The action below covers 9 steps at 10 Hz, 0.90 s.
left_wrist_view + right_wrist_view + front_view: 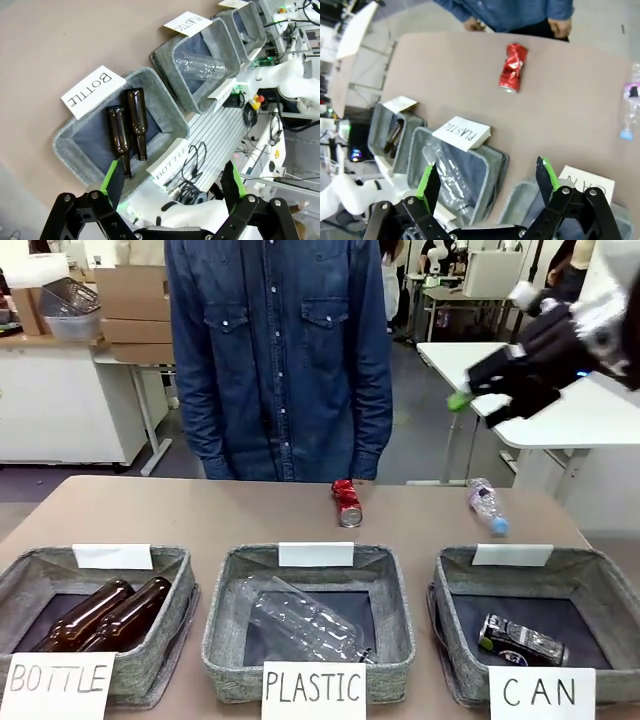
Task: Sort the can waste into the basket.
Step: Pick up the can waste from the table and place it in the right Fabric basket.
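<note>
Currently left gripper (174, 167) and right gripper (487, 166) gape empty, red can (347, 502) on table (200, 510).

I see brown bottles (105, 615) in the BOTTLE bin (178, 628), a clear bottle (300, 622) in the PLASTIC bin (222, 638). A small bottle (485, 504) lies loose.

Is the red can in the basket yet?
Not yet. The red can lies on its side on the table, outside the CAN basket.
</note>
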Tool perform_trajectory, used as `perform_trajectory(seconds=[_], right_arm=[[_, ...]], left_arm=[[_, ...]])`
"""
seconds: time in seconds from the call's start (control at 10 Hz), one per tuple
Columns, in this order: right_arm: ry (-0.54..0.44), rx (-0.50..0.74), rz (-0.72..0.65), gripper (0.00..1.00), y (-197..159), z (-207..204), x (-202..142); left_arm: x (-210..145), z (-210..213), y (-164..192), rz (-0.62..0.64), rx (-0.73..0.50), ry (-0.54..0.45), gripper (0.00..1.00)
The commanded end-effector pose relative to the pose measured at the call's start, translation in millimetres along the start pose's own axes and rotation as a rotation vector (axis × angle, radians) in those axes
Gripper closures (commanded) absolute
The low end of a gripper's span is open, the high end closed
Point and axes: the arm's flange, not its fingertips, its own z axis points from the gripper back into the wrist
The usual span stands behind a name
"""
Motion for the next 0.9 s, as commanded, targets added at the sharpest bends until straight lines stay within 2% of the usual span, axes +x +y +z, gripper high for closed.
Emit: perform_trajectory(seconds=[0.0,0.2,0.3,0.4,0.5,0.7,0.8], right_arm=[[-0.006,0.033,-0.052,0.0,-7,31,-18],[-0.011,0.024,-0.021,0.0,-8,18,-7],[-0.023,-0.048,0.01,0.0,-4,-4,10],[-0.018,-0.048,0.114,0.0,14,-22,21],[0.083,-0.114,0.141,0.0,30,-45,30],[0.248,-0.159,0.172,0.0,61,-90,33],[0.292,-0.225,0.177,0.0,72,-117,37]], left_arm=[[-3,1,1,-0.019,0.012,0.003,0.0],[-3,1,1,-0.019,0.012,0.003,0.0],[-3,1,1,-0.019,0.012,0.003,0.0],[-3,1,1,-0.019,0.012,0.003,0.0],[-3,1,1,-0.019,0.012,0.003,0.0],[-3,1,1,-0.019,0.012,0.003,0.0],[-3,1,1,-0.019,0.012,0.003,0.0]])
